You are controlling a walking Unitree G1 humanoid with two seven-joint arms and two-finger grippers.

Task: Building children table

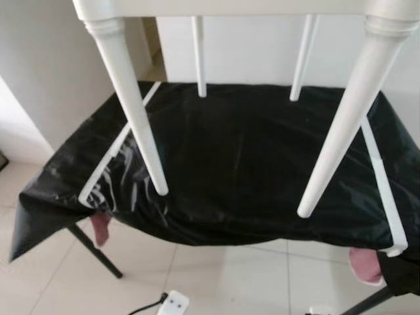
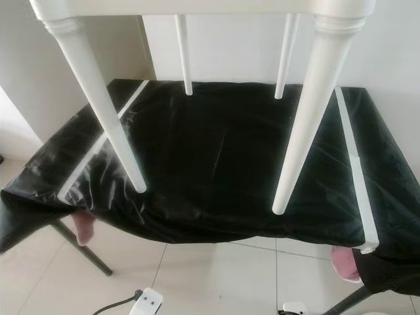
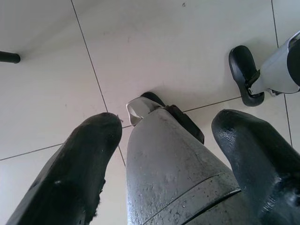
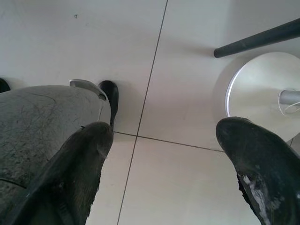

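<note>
A black sheet [image 1: 249,164] is spread over a folding table, with white strips [image 1: 115,151] laid along its left and right edges; a white children table [image 1: 131,98] is seen above it, its four legs pointing down, the two near legs ending just over the sheet; whether they touch cannot be told. The left gripper [image 3: 164,154] is hung over the tiled floor [image 3: 154,51], fingers spread apart, nothing held; the right gripper [image 4: 164,164] is likewise parted and empty, near a round white base [image 4: 262,84].
</note>
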